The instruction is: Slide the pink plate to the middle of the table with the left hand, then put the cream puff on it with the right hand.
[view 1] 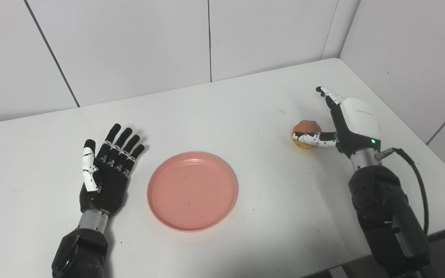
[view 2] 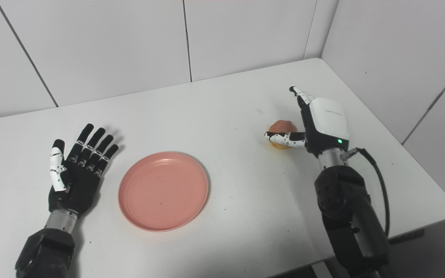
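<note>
Here your pink plate (view 1: 192, 190) lies mid-table, left hand (view 1: 104, 175) splayed empty; right hand (view 1: 348, 123), fingers spread, reaches the cream puff (view 1: 306, 131), ungrasped.

Left hand (view 1: 104, 170): palm up, fingers spread and straight, pointing away toward back wall, holding nothing. Left forearm enters from bottom-left edge, wrist straight. Right hand (view 1: 342, 123): white back facing up and right, thumb (view 1: 315, 139) reaching left, fingers extended forward and apart, not closed. Right arm rises from bottom-right corner, black forearm steep, cable looping beside wrist, green light lit near wrist.
</note>
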